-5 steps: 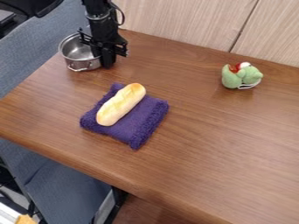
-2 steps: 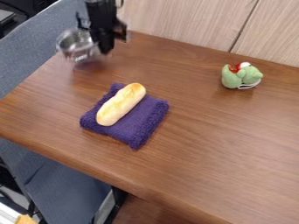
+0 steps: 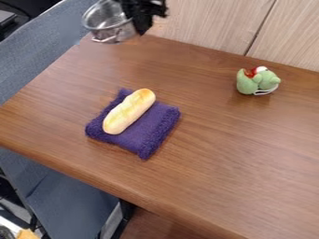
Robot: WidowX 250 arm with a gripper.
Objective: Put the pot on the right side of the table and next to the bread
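While we have the pot (image 3: 111,23) held up over the far left corner of the table (image 3: 218,154), the carrying step is in hand. We see the gripper (image 3: 142,29) at the pot's right side, its jaws pinching the wall near the rim, and the pot looks roughly upright. Nearer the camera, the bread (image 3: 129,112) lies on a purple cloth (image 3: 152,128), well apart from the pot. Next we should swing the pot rightward and toward the camera, high enough to pass the bread, then lower it onto the wood just right of the cloth, short of the green plush toy (image 3: 257,81). Held from one side, it could tip, so we'd let go only once its base sits flat.
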